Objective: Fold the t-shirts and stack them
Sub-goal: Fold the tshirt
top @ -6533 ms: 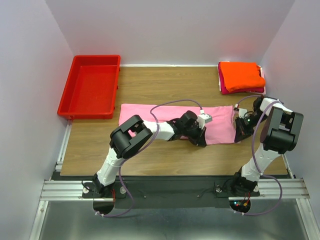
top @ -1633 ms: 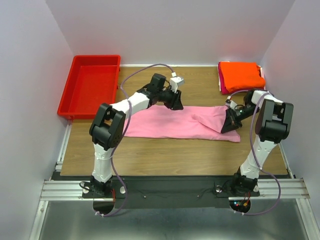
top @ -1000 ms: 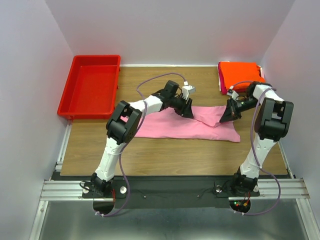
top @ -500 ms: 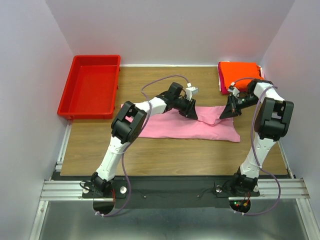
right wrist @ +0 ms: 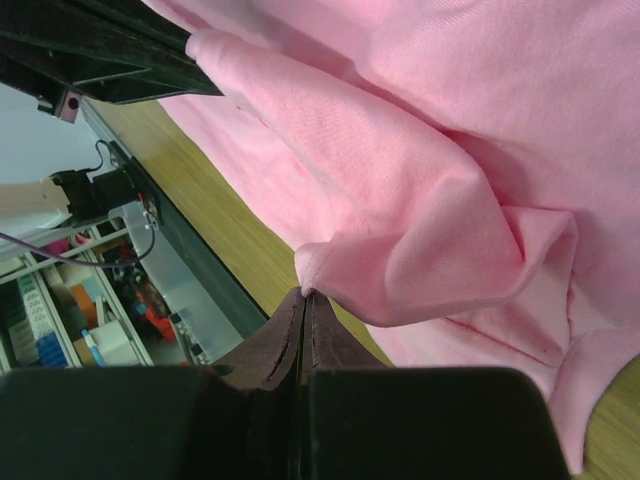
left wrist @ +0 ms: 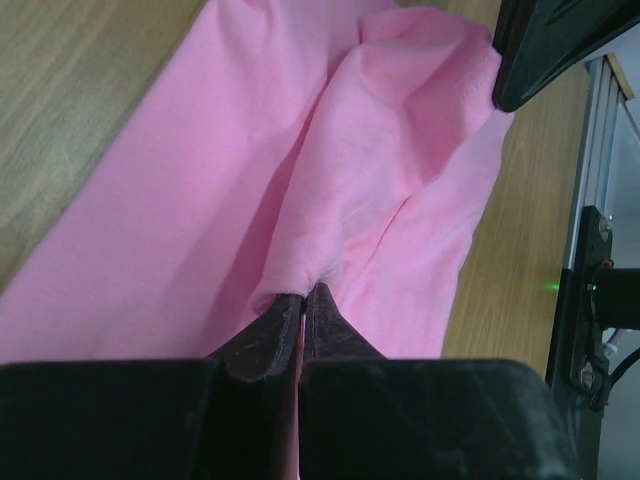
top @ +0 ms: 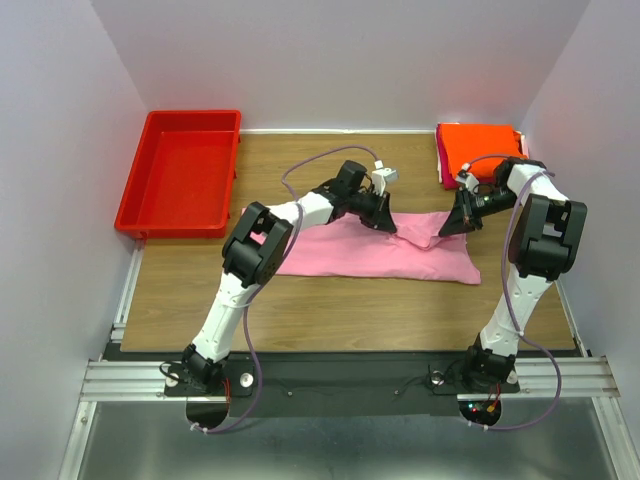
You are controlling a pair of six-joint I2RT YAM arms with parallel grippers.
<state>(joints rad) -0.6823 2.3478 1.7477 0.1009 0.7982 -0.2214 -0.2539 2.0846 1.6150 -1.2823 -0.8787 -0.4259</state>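
The light pink t-shirt (top: 370,252) lies as a long folded strip across the middle of the table. My left gripper (top: 384,220) is shut on a lifted flap of it near the middle; the left wrist view (left wrist: 300,292) shows the cloth pinched between the tips. My right gripper (top: 449,227) is shut on the shirt's lifted near right corner, seen pinched in the right wrist view (right wrist: 305,293). The cloth sags in a fold between the two grippers. The bright orange t-shirt (top: 480,150) lies folded on top of the darker pink-red t-shirt (top: 449,180) at the far right corner.
A red plastic tray (top: 184,170) stands at the far left of the table. White walls close in the back and both sides. The metal rail with the arm bases runs along the near edge.
Over the earlier frames the left gripper moved toward the far side over the middle of the shirt. The right gripper moved toward the far side and a little left. In the last half second almost nothing moved.
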